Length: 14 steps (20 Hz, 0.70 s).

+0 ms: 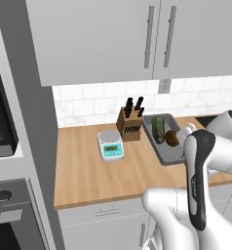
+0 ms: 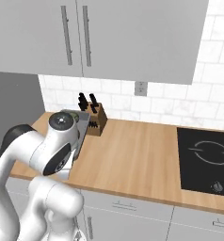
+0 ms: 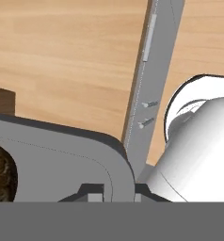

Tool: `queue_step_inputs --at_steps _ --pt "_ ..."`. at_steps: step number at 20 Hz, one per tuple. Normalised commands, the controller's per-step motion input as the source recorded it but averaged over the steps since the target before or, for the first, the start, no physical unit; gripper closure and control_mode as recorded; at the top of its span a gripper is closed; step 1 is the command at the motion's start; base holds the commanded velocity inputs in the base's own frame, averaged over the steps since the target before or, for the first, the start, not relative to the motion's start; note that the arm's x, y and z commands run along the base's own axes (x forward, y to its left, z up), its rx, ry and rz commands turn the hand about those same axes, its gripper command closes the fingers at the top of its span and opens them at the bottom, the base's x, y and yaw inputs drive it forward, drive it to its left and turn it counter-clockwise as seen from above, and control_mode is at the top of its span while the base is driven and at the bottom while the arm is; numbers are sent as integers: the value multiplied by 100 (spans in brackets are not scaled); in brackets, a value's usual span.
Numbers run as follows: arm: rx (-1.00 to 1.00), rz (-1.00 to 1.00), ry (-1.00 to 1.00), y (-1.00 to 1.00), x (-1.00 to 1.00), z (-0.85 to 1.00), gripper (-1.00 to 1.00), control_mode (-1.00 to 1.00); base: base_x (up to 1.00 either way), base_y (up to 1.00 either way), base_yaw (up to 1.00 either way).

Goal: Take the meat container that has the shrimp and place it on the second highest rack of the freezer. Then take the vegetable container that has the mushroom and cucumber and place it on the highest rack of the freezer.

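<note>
One tray [image 1: 163,152] with cucumber [image 1: 158,128], mushroom [image 1: 173,138] | hand [image 3: 118,192] clamped on its rim | no legible writing

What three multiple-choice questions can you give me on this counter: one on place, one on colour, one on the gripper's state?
1. Where is the scale? A left of the knife block; B on the hob; C on the floor.
2. The cucumber is: A orange; B green; C white.
3. The gripper is: A open above the scale; B shut on the tray rim; C shut on a knife.
A: left base view shows it so. B: it is dark green. B: the hand view shows the tips either side of the rim.
</note>
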Motion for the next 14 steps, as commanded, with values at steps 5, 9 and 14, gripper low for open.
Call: queue_step_inputs --at_steps 5,9,14 --pt "0 0 0 0 0 0 100 100 -41 0 0" --pt "0 0 0 0 0 0 100 100 -97 1 13" --pt "0 0 0 0 0 0 100 100 -90 23 27"
